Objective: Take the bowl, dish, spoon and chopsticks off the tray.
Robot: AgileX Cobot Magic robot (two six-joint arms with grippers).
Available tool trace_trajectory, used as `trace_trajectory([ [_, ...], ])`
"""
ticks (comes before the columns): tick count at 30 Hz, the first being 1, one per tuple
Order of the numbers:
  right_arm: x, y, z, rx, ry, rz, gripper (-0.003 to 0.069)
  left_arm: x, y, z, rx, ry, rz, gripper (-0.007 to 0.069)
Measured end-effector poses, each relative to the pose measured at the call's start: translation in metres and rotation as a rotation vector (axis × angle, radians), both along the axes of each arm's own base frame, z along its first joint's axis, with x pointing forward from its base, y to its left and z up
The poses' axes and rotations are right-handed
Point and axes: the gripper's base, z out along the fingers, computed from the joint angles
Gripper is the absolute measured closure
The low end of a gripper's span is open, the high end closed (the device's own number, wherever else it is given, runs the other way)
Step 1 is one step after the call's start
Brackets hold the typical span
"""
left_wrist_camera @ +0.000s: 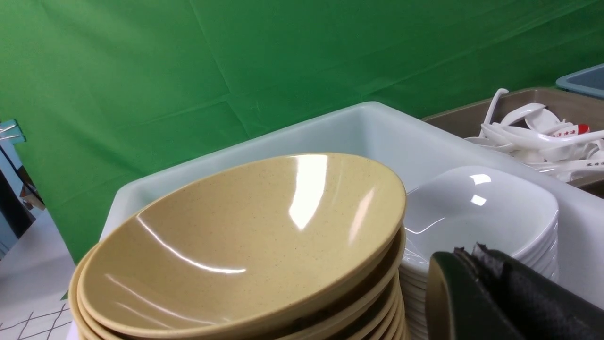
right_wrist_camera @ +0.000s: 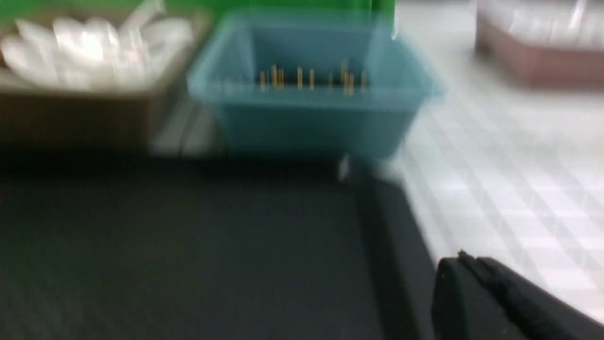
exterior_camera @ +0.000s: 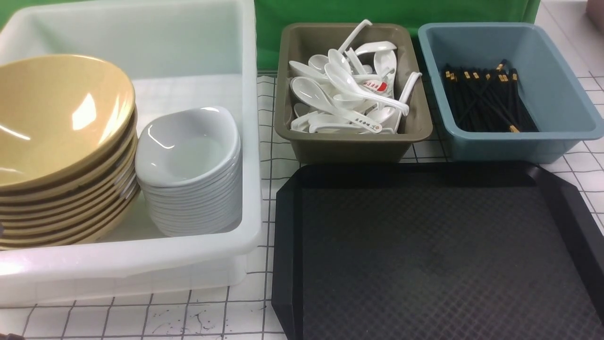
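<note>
The glossy mustard-yellow conical bowls (exterior_camera: 61, 118) are stacked, the top one tilted, in the white plastic tub (exterior_camera: 251, 141) at the table's left side — just beside the stacked white square dishes (exterior_camera: 188, 146). White soup spoons (exterior_camera: 349, 85) are held in the olive tub (exterior_camera: 349, 148), and black chopsticks (exterior_camera: 486, 101) in the blue one (exterior_camera: 509, 147), both beyond the black rectangular tray's (exterior_camera: 434, 255) far edge. Left fingers (left_wrist_camera: 453, 278) and right fingers (right_wrist_camera: 465, 278) are clenched — nothing grasped.

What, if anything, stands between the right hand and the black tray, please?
Nothing visible does: the shut right hand has an unobstructed view onto the black tray, and the visible part of its floor holds nothing.
</note>
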Motion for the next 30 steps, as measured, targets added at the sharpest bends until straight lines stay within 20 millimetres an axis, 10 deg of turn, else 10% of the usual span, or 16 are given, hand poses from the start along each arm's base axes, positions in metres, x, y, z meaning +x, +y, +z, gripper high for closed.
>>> trace_trajectory([
  [30,-0.001,0.000,-0.001,0.017,0.026,-0.005,0.0612,-0.010,0.009,-0.011,-0.091,-0.006,0.141,0.0638],
])
